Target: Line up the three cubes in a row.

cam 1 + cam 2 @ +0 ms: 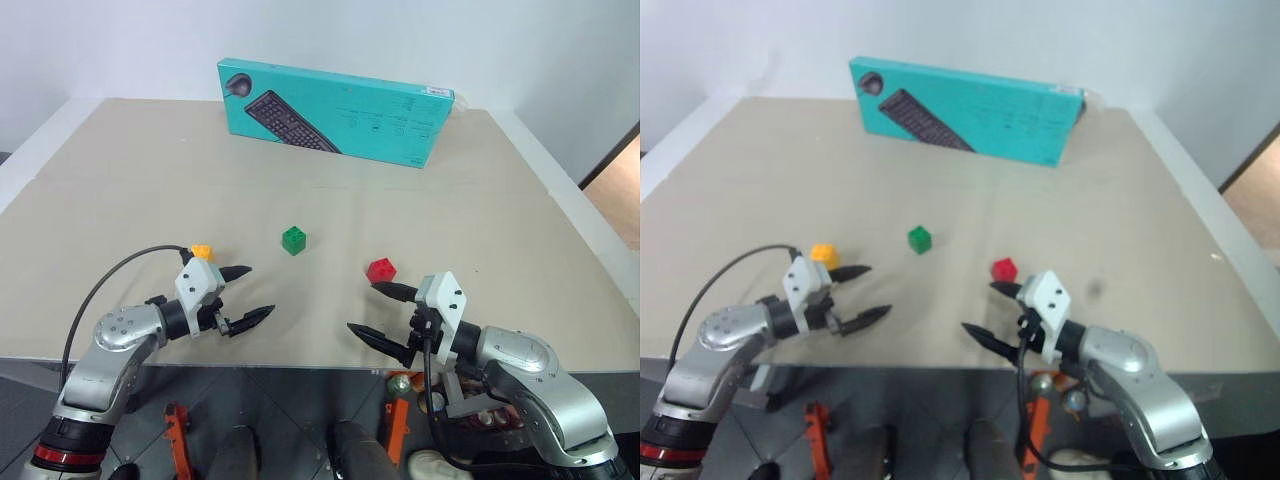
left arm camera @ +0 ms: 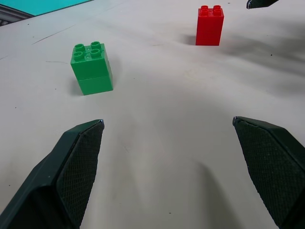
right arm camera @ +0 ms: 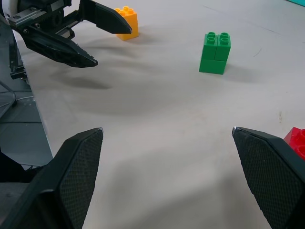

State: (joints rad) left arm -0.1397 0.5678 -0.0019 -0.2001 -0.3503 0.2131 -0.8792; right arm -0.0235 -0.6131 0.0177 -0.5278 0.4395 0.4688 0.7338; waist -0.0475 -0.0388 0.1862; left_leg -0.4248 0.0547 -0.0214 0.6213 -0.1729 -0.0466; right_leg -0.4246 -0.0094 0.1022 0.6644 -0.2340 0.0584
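Note:
Three small studded cubes sit apart on the beige table point(image 1: 120, 180). The yellow cube point(image 1: 202, 252) lies at the left, just behind my left gripper point(image 1: 250, 294), which is open and empty. Farther back in the middle stands the green cube point(image 1: 293, 240), also seen as the green cube point(image 2: 91, 67). At the right, the red cube point(image 1: 381, 270) rests just beyond the upper fingertip of my right gripper point(image 1: 367, 310), which is open and empty. The right wrist view shows the yellow cube point(image 3: 127, 22), the green cube point(image 3: 215, 52) and an edge of the red cube point(image 3: 298, 140).
A teal keyboard box point(image 1: 335, 111) lies across the back of the table. The table's near edge runs just under both grippers. Below the edge, orange and coloured items point(image 1: 398, 400) sit on the floor.

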